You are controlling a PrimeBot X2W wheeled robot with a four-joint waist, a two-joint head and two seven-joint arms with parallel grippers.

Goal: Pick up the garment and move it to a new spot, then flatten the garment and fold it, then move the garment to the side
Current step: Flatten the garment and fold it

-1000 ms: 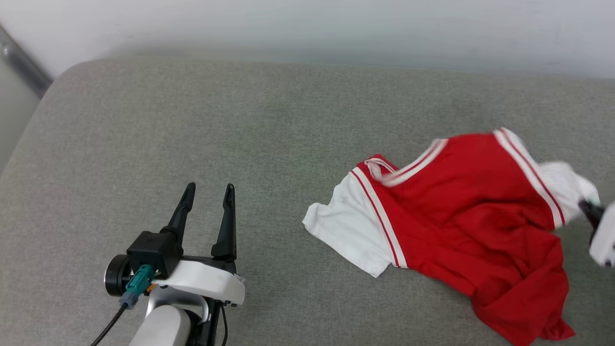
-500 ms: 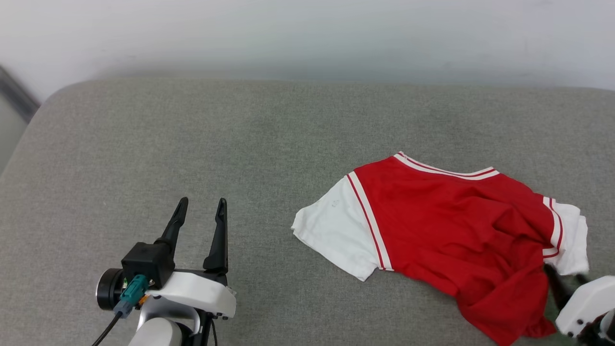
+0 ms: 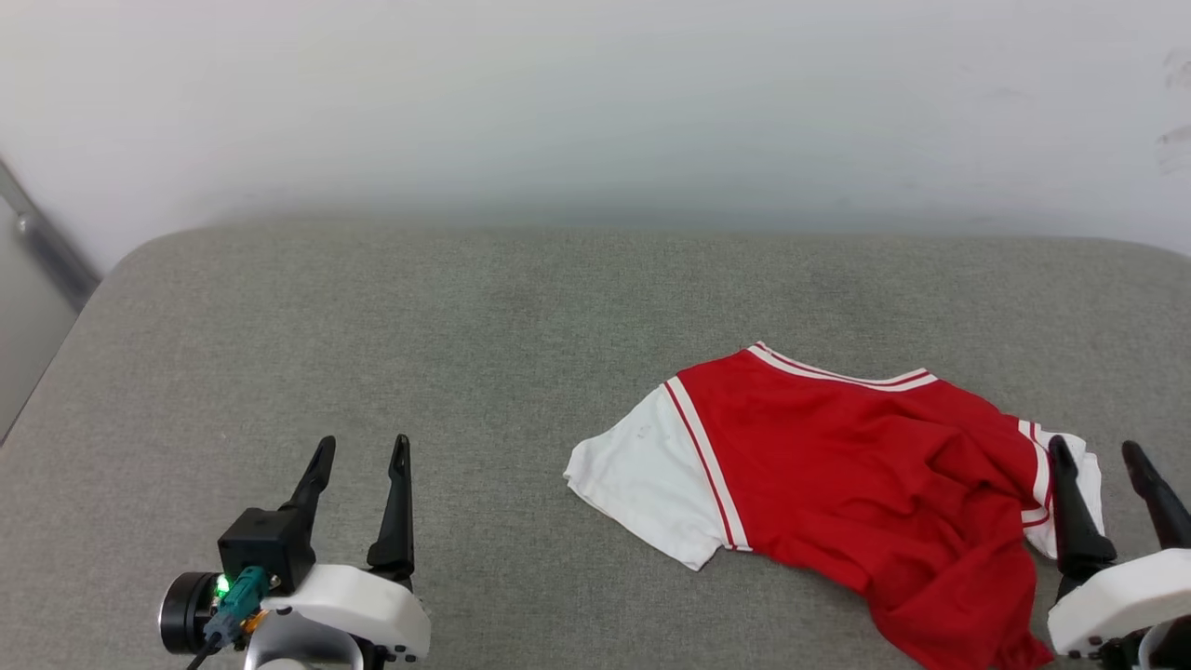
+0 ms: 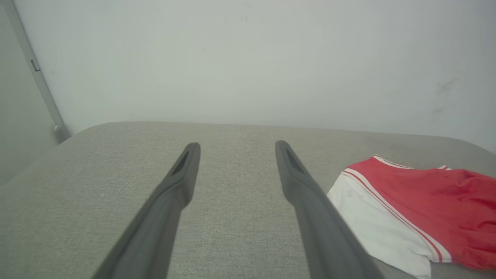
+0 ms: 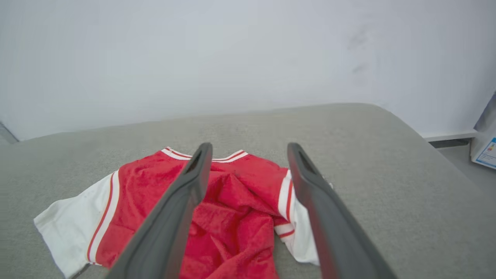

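Note:
The garment (image 3: 865,475) lies crumpled on the grey cushion, right of centre: a red body, white sleeves and striped trim. A small, faint print shows on the face that is up. Its left sleeve (image 3: 642,484) lies flat, while the right sleeve is bunched, clear of my right gripper (image 3: 1098,454). That gripper is open and empty at the lower right, just above the garment's right edge (image 5: 248,201). At the lower left my left gripper (image 3: 363,447) is open and empty, well apart from the garment (image 4: 418,209).
The grey cushion (image 3: 419,354) spans the scene, with rounded back corners and a white wall (image 3: 595,102) behind it. A metal strip (image 3: 46,251) runs down at the far left. Off the cushion's right end, a white box (image 5: 486,149) stands on the floor.
The right gripper let go of the right sleeve, which dropped onto the cushion, and drew back to the lower right, open. The camera tilted up. The left gripper held still.

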